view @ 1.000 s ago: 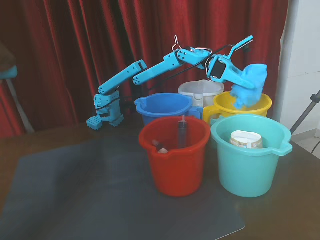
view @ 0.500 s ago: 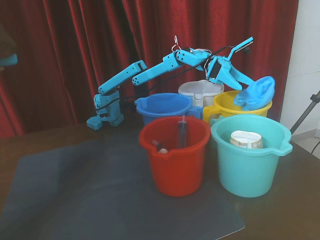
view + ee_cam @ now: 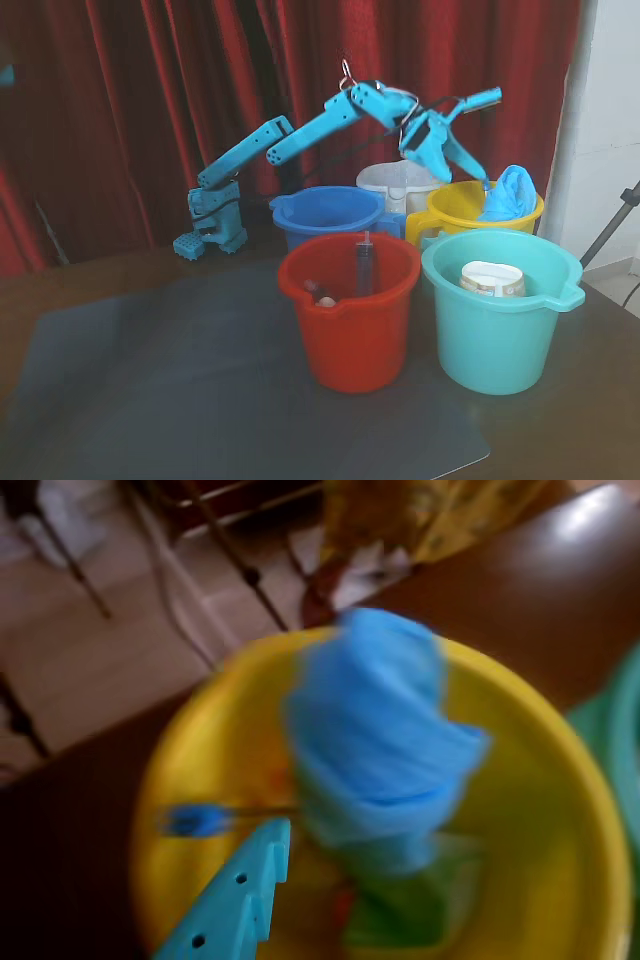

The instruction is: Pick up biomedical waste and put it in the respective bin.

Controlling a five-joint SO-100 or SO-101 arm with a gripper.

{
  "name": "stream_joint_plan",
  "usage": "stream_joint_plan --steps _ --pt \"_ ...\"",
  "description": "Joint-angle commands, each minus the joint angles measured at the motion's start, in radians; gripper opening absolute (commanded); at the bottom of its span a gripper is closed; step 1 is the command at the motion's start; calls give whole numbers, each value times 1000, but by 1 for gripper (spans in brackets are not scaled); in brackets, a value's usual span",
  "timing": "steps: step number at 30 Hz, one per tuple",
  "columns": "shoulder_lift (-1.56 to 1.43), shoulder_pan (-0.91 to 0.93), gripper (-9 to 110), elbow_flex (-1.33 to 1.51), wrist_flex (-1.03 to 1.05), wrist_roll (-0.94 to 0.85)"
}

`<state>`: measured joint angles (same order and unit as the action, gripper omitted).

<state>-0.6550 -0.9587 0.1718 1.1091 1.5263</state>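
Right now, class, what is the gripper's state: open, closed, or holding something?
Gripper: open, holding nothing; the blue glove sits apart from its fingers, in the mouth of the yellow bucket.

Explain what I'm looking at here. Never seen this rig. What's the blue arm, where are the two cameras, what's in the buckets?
The blue thing is a small jointed robot arm bolted at the table's back, ending in a gripper with two fingers.

One picture is a fixed view from the front of the table. The other is a wrist view, from a camera riding on the arm and looking down into a bucket.

On the table stand five buckets: a red bucket with a grey syringe standing in it, a teal bucket holding a white container, a blue one, a white one, and the yellow bucket.

The crumpled blue glove sits at the yellow bucket; the wrist view shows the glove over its opening. Whether the fingers grip it is unclear, as the picture is blurred.
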Motion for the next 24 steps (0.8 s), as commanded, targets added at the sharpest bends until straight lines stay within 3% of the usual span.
stream_joint_plan --steps 1,5,11,14,16,24 --pt "-179 -2 60 -49 14 115" --pt "-368 -3 53 -49 118 258" --pt "-824 20 31 -49 614 216" --pt "-1049 163 25 -32 821 55" --pt "-1178 275 23 38 847 -107" --pt "-1736 640 12 831 802 -759"
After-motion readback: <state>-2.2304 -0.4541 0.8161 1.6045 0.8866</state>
